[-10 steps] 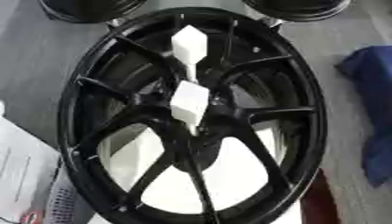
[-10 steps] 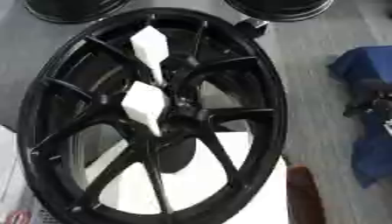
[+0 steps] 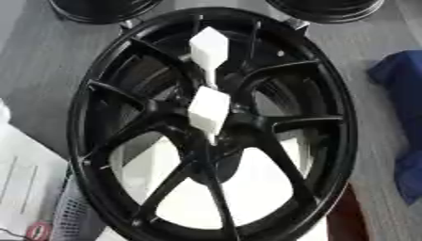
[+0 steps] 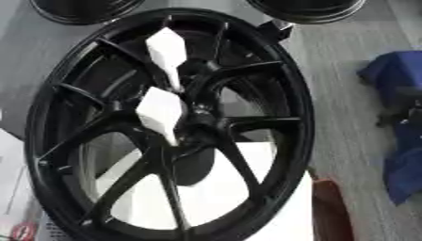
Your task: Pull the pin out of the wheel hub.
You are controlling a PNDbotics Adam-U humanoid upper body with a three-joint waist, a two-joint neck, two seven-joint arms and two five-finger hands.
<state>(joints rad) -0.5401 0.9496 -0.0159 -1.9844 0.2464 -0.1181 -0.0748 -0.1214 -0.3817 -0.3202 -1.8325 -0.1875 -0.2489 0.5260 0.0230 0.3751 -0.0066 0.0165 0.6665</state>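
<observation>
- Of my hands, only part of the right one showed, at the right edge of the right eye view, so I could not tell how their fingers stood.
- Nearest me, at the lower left, I saw a white sheet of paper (image 3: 29, 188) with a grey mesh basket (image 3: 74, 216) just beside it, both partly under the rim.
- A white flat surface (image 3: 239, 188) showed through the lower spoke gaps.
- The large glossy black spoked wheel hub (image 3: 214, 124) filled the middle of my view, lying on a white surface (image 3: 41, 70).
- A white block-headed pin (image 3: 209, 112) stood at the hub's centre.
- A second white block-headed pin (image 3: 209, 49) stood just beyond it, among the upper spokes.
- A blue cloth (image 4: 395, 117) lay to the right, apart from the rim.
- Two more black rims (image 3: 103, 7) touched the far edge.
</observation>
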